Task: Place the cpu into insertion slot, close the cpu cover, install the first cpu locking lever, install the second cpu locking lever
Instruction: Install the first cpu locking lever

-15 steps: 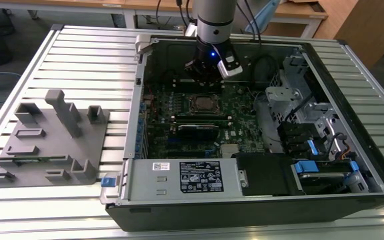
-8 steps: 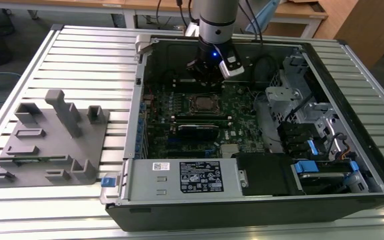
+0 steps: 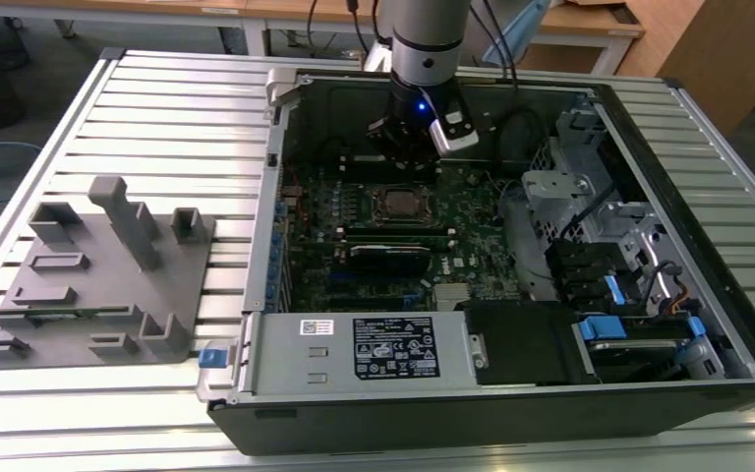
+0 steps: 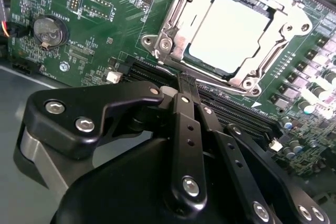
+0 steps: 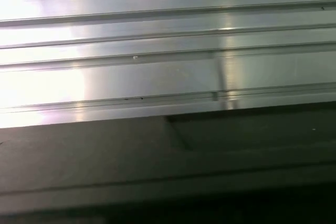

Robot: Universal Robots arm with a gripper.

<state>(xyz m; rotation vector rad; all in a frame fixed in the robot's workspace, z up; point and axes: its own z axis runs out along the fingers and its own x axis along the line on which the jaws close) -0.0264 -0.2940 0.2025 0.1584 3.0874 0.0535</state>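
The cpu (image 4: 228, 35) lies flat in the insertion slot (image 3: 401, 205) on the green board, its pale silver top showing. The cpu cover (image 4: 173, 22), a thin metal frame, is folded down around the chip's edges. A thin lever rod runs along the socket's near edge; I cannot tell whether it is latched. My gripper (image 4: 185, 82) hovers just beside that near edge, its black fingers (image 4: 181, 129) pressed together with nothing between them. In the exterior view the gripper (image 3: 411, 157) hangs inside the open case, just behind the socket.
A long black card (image 3: 388, 258) sits in front of the socket and the power supply (image 3: 365, 349) beyond it. Drive cages and cables (image 3: 601, 246) fill the exterior view's right. A grey fixture tray (image 3: 89, 275) lies on the ribbed table (image 5: 157, 77). A coin battery (image 4: 48, 29) is on the board.
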